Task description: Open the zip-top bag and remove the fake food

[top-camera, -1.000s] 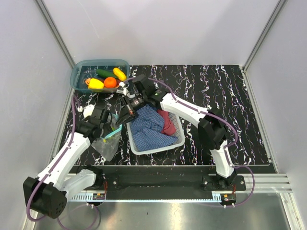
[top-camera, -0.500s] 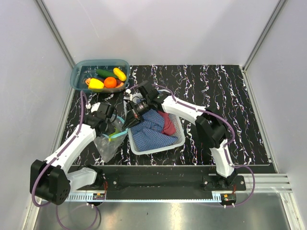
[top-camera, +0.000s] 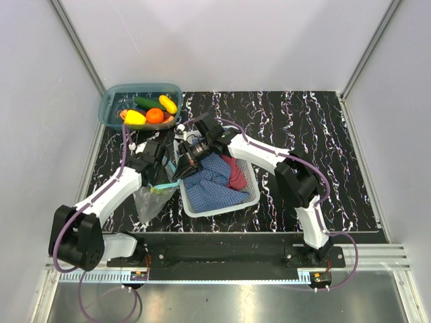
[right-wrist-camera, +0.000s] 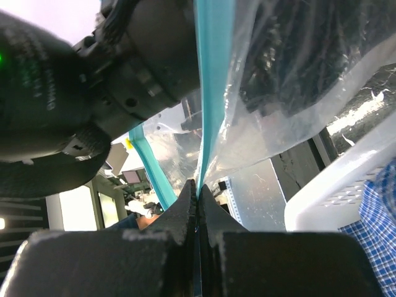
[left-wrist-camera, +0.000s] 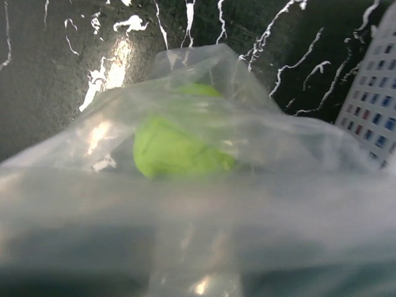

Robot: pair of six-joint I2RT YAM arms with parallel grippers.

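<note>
The zip-top bag (top-camera: 149,199) hangs crumpled between the two arms, left of the basket. My right gripper (right-wrist-camera: 197,185) is shut on its teal zip strip (right-wrist-camera: 213,74); in the top view it (top-camera: 180,168) sits at the bag's mouth. My left gripper (top-camera: 159,173) is at the mouth from the other side, and its fingers are hidden by plastic. The left wrist view looks through the clear film at a lime-green piece of fake food (left-wrist-camera: 179,147) inside the bag. More fake food (top-camera: 154,116), orange, yellow and dark green, lies in a teal bin (top-camera: 111,101).
A white basket (top-camera: 195,207) holding a blue checked cloth (top-camera: 210,176) and a red cloth (top-camera: 235,173) stands just right of the bag, under my right arm. Its wall shows in the wrist views (left-wrist-camera: 371,105) (right-wrist-camera: 334,198). Grey side walls enclose the black marbled table (top-camera: 303,148).
My left arm has swung forward and to the right, bringing its gripper up to the bag's mouth. My right gripper has drifted slightly nearer with the zip strip still pinched.
</note>
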